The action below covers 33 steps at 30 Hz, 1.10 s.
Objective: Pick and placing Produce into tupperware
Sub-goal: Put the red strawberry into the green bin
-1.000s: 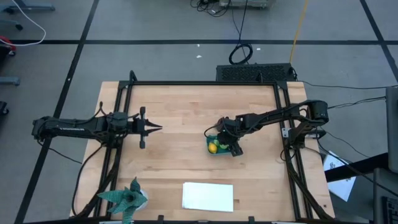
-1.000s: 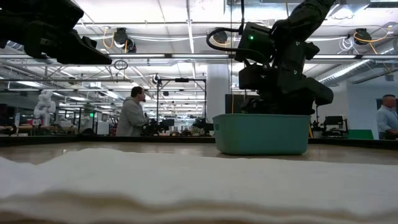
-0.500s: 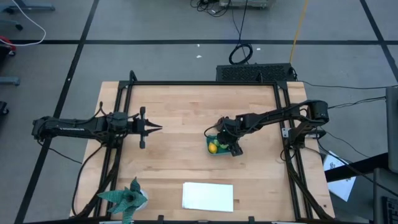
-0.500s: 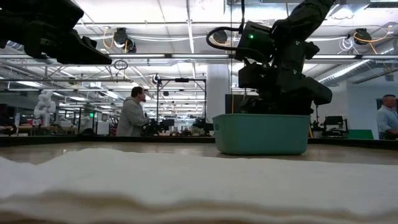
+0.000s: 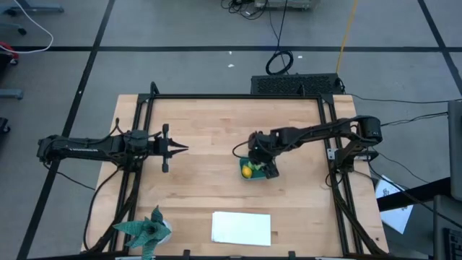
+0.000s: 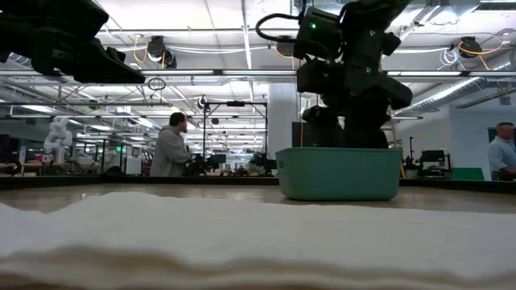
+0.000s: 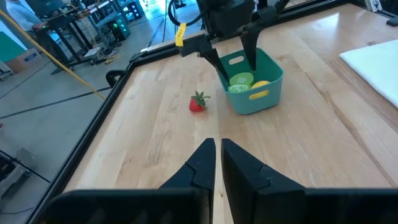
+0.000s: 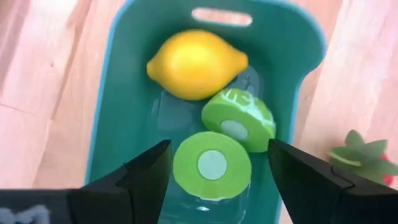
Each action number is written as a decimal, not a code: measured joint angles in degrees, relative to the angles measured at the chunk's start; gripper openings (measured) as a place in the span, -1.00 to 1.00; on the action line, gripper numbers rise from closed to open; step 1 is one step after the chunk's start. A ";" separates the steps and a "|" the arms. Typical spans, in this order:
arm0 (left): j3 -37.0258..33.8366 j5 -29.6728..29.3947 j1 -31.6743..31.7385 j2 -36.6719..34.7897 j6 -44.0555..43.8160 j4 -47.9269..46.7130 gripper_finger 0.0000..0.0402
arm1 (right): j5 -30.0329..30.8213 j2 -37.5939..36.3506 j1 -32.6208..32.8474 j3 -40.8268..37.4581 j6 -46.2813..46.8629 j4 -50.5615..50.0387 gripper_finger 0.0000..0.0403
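Note:
The teal tupperware tub (image 5: 249, 172) (image 7: 252, 90) (image 6: 339, 173) stands on the wooden table right of centre. Inside it lie the yellow lemon (image 8: 196, 56) (image 5: 247, 171) and two bright green round halves (image 8: 239, 121) (image 8: 211, 165). The small red strawberry-like piece with green leaves (image 7: 197, 102) (image 8: 364, 155) lies on the table just beyond the tub's far side. My right gripper (image 8: 217, 149) (image 7: 233, 59) hangs open straight above the tub, fingers pointing down, holding nothing. My left gripper (image 7: 217, 158) (image 5: 180, 149) waits shut over the table's left half.
A flat white sheet (image 5: 242, 227) lies near the table's near edge and fills the low view's foreground (image 6: 242, 234). A green spiky paper figure (image 5: 148, 230) sits at the near left corner. A black frame rims the table. People stand in the room behind.
My right gripper has risen a little from the tub and shifted slightly toward the table's left, staying above the tub. The tub and its contents have kept their place.

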 joint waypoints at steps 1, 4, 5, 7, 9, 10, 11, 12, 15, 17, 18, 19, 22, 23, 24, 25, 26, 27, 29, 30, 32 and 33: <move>0.00 -0.01 0.00 0.01 0.00 0.00 -0.85 | 0.00 -0.02 0.00 0.58 -0.14 -0.51 0.26; 0.00 0.01 0.00 -0.01 0.02 -0.02 -0.85 | 0.00 -0.07 0.00 1.29 -0.77 -1.54 0.17; 0.00 0.01 0.00 0.01 0.04 -0.02 -0.85 | -0.01 -0.07 0.01 1.34 -1.19 -1.81 0.12; 0.00 -0.01 0.00 0.01 0.02 -0.02 -0.85 | -0.09 -0.07 0.04 1.34 -1.90 -2.12 0.00; 0.00 -0.01 0.00 0.01 0.04 -0.04 -0.85 | -0.11 -0.07 0.04 1.34 -2.59 -2.50 -0.15; 0.01 -0.01 0.00 0.01 0.04 -0.04 -0.85 | -0.13 -0.07 0.04 1.34 -2.70 -2.59 -0.22; 0.01 0.00 0.00 0.00 0.04 -0.04 -0.85 | -0.13 -0.07 0.04 1.34 -2.80 -2.50 -0.30; 0.00 0.00 0.00 -0.01 0.04 -0.04 -0.85 | -0.15 -0.07 0.04 1.34 -2.95 -2.48 -0.38; 0.00 -0.01 0.00 0.01 0.04 -0.04 -0.85 | -0.17 -0.07 0.04 1.35 -3.10 -2.48 -0.60; 0.00 -0.01 0.00 -0.01 0.04 -0.04 -0.85 | -0.34 -0.07 0.04 1.35 -3.09 -2.51 -0.73; 0.02 0.00 0.00 -0.01 0.04 -0.04 -0.85 | -0.39 -0.07 0.04 1.34 -3.09 -2.56 -0.79; 0.00 0.00 0.00 0.01 0.04 -0.04 -0.85 | -0.40 -0.07 0.04 1.34 -3.06 -2.63 -0.85; 0.00 -0.01 0.00 0.01 0.04 -0.04 -0.85 | -0.44 -0.07 0.04 1.34 -3.05 -3.00 -0.97; 0.00 -0.01 0.00 0.00 0.04 -0.04 -0.85 | -0.44 -0.07 0.04 1.34 -3.02 -3.18 -0.99; 0.00 -0.01 0.00 0.00 0.04 -0.04 -0.85 | -0.44 -0.07 0.04 1.34 -2.79 -3.33 -0.98; 0.00 -0.01 0.00 0.01 0.04 -0.04 -0.85 | -0.44 -0.07 0.04 1.34 -2.65 -3.34 -0.97; 0.00 0.00 0.00 0.00 0.04 -0.04 -0.85 | -0.45 -0.07 0.04 1.34 -2.61 -3.31 -0.97; 0.00 -0.01 0.00 -0.01 0.04 -0.04 -0.85 | -0.48 -0.07 0.04 1.34 -2.59 -3.31 -0.96; 0.00 -0.01 0.00 -0.01 0.05 -0.04 -0.85 | -0.57 -0.07 0.04 1.34 -2.39 -3.35 -0.97; 0.00 -0.01 0.00 0.00 0.05 -0.04 -0.85 | -0.62 -0.07 0.04 1.41 -2.08 -3.62 -0.98; 0.00 -0.01 0.00 0.00 0.07 -0.04 -0.85 | -0.74 -0.07 0.04 2.22 -1.29 -5.83 -0.99; 0.00 -0.01 0.00 -0.01 0.07 -0.04 -0.85 | -1.39 -0.07 -0.02 2.77 -1.16 -6.71 -1.00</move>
